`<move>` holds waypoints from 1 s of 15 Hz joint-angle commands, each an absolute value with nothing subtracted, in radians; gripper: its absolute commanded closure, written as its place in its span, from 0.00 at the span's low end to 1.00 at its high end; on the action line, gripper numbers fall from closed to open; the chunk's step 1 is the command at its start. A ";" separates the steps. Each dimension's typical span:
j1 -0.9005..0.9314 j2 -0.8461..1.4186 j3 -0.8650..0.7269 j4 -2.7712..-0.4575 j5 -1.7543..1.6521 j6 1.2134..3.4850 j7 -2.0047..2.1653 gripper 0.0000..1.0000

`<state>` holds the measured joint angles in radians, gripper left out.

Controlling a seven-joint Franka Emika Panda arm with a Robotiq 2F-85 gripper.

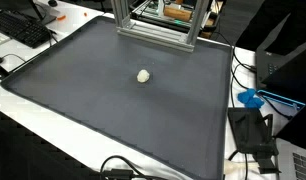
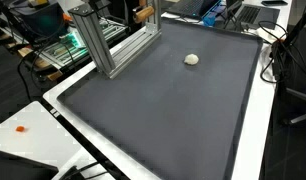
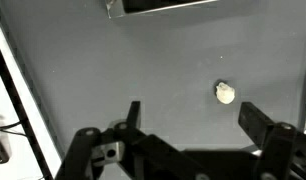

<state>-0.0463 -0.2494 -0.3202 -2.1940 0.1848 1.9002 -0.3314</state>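
A small off-white ball-like object lies alone on the dark grey mat; it also shows in an exterior view. In the wrist view it sits just above and inside the right finger. My gripper hangs over the mat with its jaws wide open and nothing between them. The fingers are dark and stand well apart. Neither arm nor gripper shows in the exterior views.
An aluminium frame stands at the mat's far edge, also seen as a frame. A keyboard, cables, a blue item and a black device lie around the white table.
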 commanded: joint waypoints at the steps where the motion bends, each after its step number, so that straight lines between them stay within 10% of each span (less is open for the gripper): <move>1: -0.082 -0.246 -0.288 -2.191 0.193 1.896 -0.339 0.00; 15: 0.057 -0.667 0.027 -2.527 0.275 1.960 -0.075 0.00</move>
<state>0.0287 -0.5568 -0.0167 -2.4334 0.2548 1.9098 -0.1297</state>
